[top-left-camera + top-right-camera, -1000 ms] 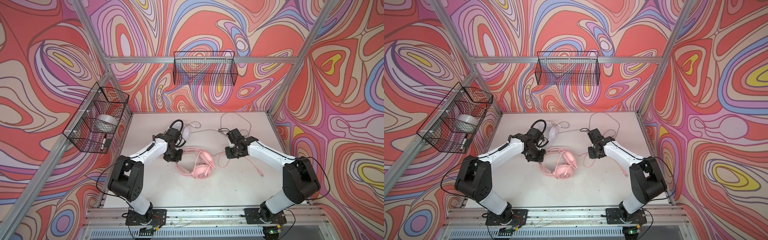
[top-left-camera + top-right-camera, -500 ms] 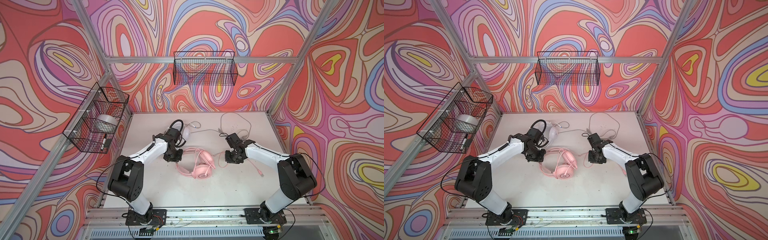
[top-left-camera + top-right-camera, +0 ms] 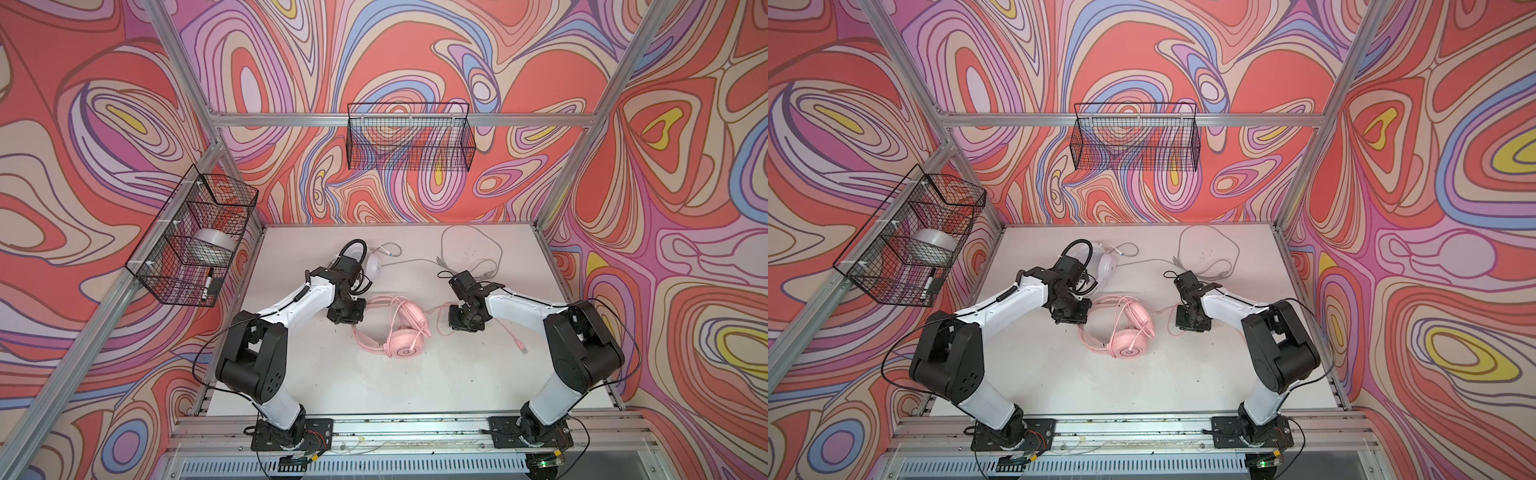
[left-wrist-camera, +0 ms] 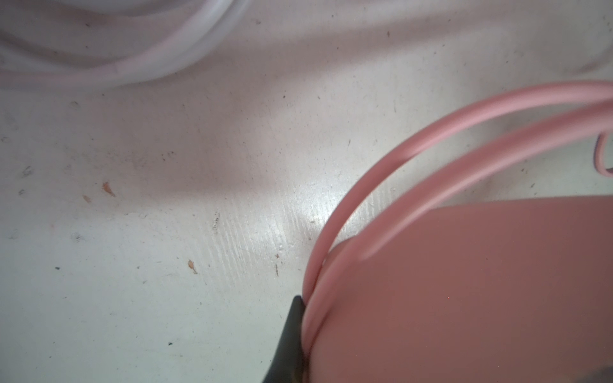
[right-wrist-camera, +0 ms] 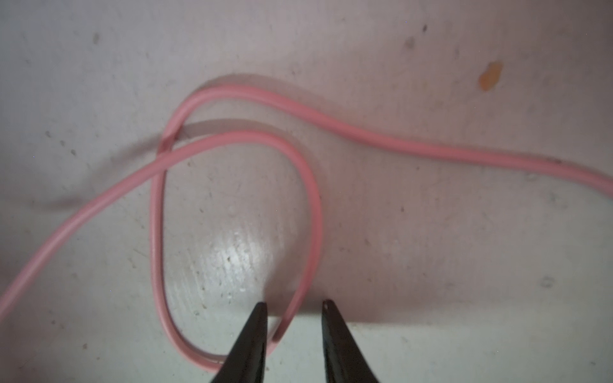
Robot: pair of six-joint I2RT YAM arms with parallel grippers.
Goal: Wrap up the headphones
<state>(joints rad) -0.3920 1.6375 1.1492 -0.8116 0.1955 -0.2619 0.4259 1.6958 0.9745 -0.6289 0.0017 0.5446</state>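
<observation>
left claw (image 3: 347,315) (image 3: 1070,316) sits low over the table (image 3: 374,395) in both top views, clenched at the headband end of the pink headset (image 3: 405,343) (image 3: 1128,345), which lies flat near the middle of the table with its ear cups toward the front. right claw (image 3: 463,322) (image 3: 1190,322) points down just to the right of that headset, over the pink cord (image 3: 510,333), which runs on past it toward the right edge. the white headset (image 3: 374,266) (image 3: 1106,266) lies further back, partly hidden behind the left arm's wrist, and its grey cord (image 3: 443,246) loops loosely across the back of the table. a wire basket (image 3: 191,241) on the left wall holds a round white object (image 3: 214,251); a second basket (image 3: 409,141) hangs on the back wall. in the left wrist view only one dark finger (image 4: 292,331) shows, pressed against the two thin pink headband wires (image 4: 414,142); a large blurred pink mass fills the corner beside it and hides the other finger. a blurred white curve of the white headset (image 4: 166,63) lies across the far edge. in the right wrist view the right claw (image 5: 294,306) is released, its two dark tips apart with bare table showing between them, and the pink cord (image 5: 315,205) forms a loop that crosses itself and passes through the gap between the tips without being pinched.
</observation>
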